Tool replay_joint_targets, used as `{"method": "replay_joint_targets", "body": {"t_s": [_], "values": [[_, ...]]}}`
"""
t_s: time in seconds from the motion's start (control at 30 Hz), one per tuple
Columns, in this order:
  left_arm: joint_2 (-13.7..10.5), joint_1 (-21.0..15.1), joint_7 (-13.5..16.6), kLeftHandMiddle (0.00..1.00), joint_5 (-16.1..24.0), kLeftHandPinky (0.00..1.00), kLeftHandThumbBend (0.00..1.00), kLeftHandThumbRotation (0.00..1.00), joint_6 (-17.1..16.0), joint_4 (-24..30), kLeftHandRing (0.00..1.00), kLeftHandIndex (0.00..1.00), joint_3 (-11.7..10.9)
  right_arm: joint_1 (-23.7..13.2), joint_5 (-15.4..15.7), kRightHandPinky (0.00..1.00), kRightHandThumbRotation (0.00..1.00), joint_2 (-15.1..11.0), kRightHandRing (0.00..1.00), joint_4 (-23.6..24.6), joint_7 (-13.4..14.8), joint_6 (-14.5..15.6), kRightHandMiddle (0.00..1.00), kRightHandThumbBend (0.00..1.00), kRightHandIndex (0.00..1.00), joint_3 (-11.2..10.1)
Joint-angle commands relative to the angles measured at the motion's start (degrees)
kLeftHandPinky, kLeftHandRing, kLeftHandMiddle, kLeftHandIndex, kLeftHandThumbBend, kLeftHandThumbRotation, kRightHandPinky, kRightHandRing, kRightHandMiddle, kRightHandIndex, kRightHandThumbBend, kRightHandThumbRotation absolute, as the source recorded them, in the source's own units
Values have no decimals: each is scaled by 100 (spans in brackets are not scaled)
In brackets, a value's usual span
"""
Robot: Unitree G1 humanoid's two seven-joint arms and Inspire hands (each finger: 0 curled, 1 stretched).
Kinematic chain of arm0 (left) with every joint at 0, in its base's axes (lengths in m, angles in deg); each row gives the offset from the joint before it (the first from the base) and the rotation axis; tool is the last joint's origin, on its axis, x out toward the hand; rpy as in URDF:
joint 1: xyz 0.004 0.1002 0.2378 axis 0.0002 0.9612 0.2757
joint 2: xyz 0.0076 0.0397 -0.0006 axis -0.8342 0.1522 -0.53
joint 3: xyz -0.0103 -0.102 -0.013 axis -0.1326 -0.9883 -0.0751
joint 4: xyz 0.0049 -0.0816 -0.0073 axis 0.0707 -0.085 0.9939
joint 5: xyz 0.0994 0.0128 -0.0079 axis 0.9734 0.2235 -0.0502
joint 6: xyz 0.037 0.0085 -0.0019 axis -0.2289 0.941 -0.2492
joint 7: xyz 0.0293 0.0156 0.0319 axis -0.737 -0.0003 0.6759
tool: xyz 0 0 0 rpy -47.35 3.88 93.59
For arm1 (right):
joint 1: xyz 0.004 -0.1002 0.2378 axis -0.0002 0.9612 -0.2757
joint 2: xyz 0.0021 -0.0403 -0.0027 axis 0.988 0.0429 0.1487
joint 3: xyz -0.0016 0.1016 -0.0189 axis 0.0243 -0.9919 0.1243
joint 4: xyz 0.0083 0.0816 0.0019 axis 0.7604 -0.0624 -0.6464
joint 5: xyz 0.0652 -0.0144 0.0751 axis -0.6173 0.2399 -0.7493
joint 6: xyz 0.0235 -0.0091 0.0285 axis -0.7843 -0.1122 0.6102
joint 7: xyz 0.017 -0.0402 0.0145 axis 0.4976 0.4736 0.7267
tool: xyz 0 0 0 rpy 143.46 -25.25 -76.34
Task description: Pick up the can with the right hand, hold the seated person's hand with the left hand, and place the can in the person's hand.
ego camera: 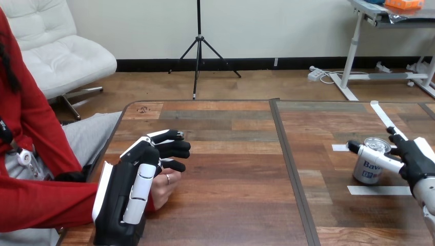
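Saw can (368, 171) upright on rt half of table (231, 205), just beside a white tape strip (378, 190), base apparently on the wood, so not yet lifted. Rt hand (418, 159) still open round it from the rt edge, a finger stretched across the front below the rim. Lt hand (134, 179) hovered over person's hand (165, 188) near the lt edge, not touching; it gripped nothing. Judged step in hand: the grasp. Best done w/ grip firm at mid-can, raised straight up, held upright, then carried slowly across to the lt; person's palm to be turned up and steadied first.
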Motion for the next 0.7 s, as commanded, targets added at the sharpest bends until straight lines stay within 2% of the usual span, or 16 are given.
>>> {"method": "replay_joint_targets", "body": {"t_s": [0.0, 0.37, 0.67], "values": [[-10, -289, 27, 62, 17, 53, 60, 94, -97, 120, 62, 64, -49, -519, 11, 82, 56, 53, 93, -3, -9, 40, 98, 100, 98, 73], [-33, -315, 49, 62, 73, 52, 59, 94, -149, 94, 61, 64, -79, -555, 82, 77, 49, 119, 91, -44, 42, 240, 95, 100, 96, 165], [-44, -343, 41, 61, 76, 52, 56, 95, -195, 69, 61, 64, -93, -561, 177, 75, 31, 181, 87, -61, 301, 287, 91, 100, 91, 259]]}}
